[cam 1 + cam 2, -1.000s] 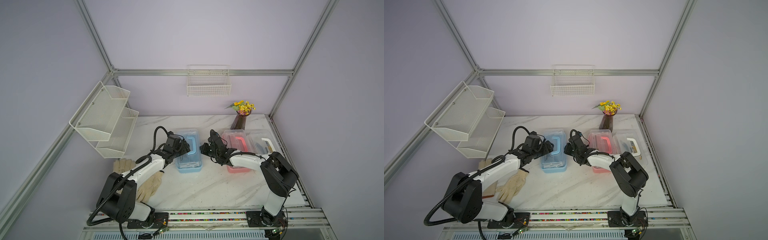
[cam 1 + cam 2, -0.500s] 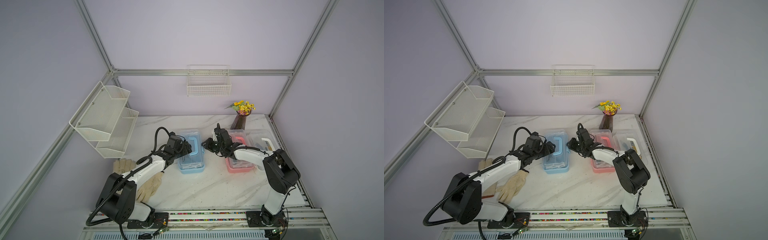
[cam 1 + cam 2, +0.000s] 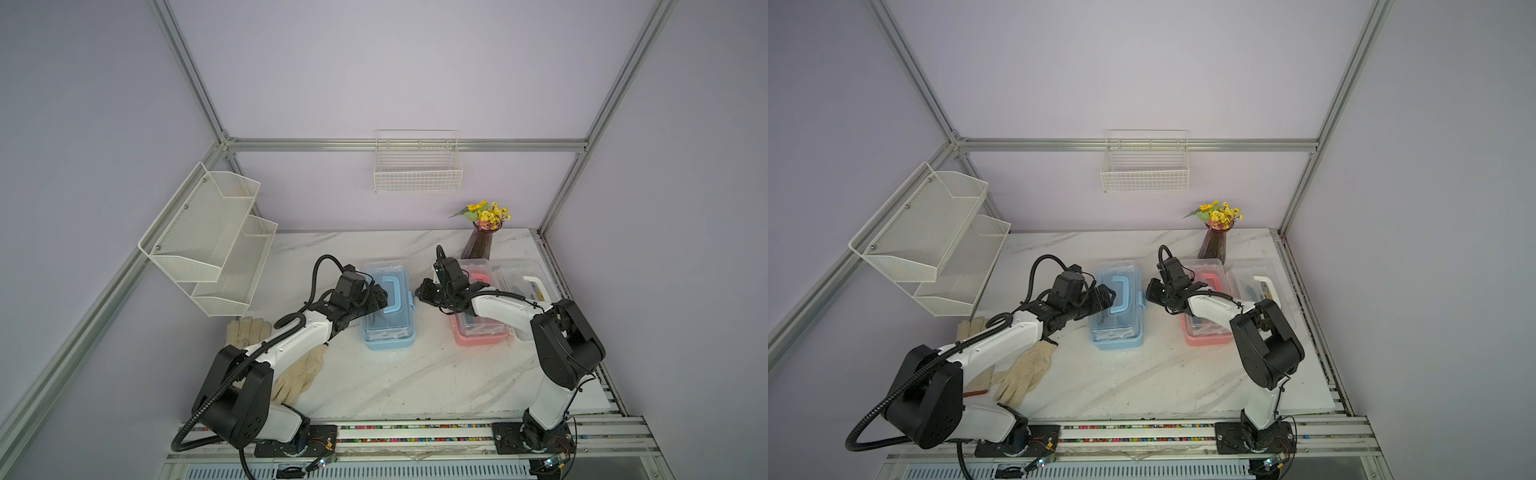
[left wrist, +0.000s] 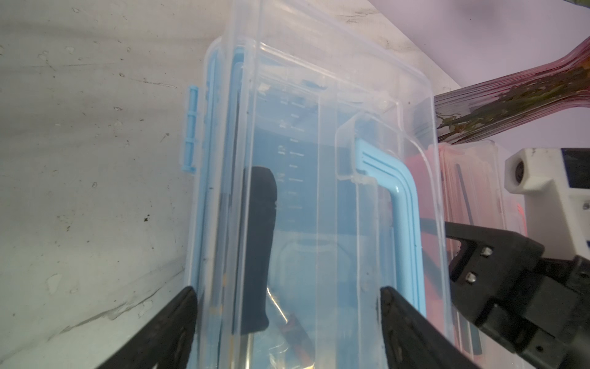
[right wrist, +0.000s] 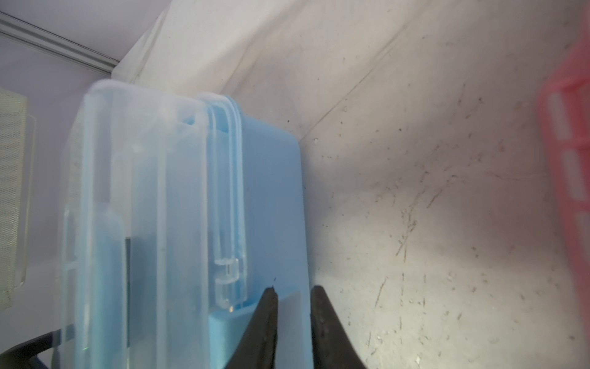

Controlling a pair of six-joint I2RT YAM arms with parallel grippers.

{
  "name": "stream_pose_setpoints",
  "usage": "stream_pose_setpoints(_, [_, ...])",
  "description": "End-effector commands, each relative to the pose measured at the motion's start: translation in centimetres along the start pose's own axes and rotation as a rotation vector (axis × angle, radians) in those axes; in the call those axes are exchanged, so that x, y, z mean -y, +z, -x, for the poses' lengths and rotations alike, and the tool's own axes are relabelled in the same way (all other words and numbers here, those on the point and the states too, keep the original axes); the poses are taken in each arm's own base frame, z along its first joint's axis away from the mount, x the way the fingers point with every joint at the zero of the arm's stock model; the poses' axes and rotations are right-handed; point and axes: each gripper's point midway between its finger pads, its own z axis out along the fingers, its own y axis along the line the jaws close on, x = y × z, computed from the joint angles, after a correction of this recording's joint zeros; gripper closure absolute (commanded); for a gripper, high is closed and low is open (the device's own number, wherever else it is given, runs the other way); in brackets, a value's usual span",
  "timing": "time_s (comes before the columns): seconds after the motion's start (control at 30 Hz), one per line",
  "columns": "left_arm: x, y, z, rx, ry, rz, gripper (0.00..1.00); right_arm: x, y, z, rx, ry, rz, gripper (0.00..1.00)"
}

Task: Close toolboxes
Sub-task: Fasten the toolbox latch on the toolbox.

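The blue toolbox (image 3: 388,328) (image 3: 1117,332) stands mid-table with its clear lid down and its blue handle (image 4: 405,204) lying flat. My left gripper (image 3: 380,297) (image 4: 287,306) is open, its fingers spread wide over the lid from the box's left side. My right gripper (image 3: 419,293) (image 5: 293,297) is at the box's right side. Its fingers stand almost together, with the blue latch (image 3: 411,300) between them. The pink toolbox (image 3: 482,336) lies under the right forearm. The white toolbox (image 3: 519,274) sits at the far right.
Cream work gloves (image 3: 299,370) lie at the front left under the left arm. A vase of yellow flowers (image 3: 478,245) stands behind the pink toolbox. Mesh shelves (image 3: 216,241) hang on the left wall and a wire basket (image 3: 417,174) on the back wall.
The right wrist has swung up and toward the back, while its fingertips stayed at the blue toolbox's right side. The left arm has held still.
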Motion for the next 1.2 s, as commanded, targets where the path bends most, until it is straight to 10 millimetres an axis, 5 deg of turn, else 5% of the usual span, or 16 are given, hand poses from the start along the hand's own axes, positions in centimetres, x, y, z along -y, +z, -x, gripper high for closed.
stream_pose_setpoints(0.0, [0.4,0.1,-1.4,-0.083,-0.019,0.002,0.15,1.2,-0.4,-1.0,-0.015,-0.022,-0.045,0.79])
stream_pose_setpoints(0.63, [3.2,2.2,-2.9,-0.171,0.072,0.004,0.09,-3.4,0.7,-3.9,-0.067,-0.028,0.19,0.83])
stream_pose_setpoints(1.17, [4.9,4.0,-3.8,-0.233,0.112,-0.034,0.13,-6.9,-0.8,-3.4,-0.017,-0.047,0.417,0.86])
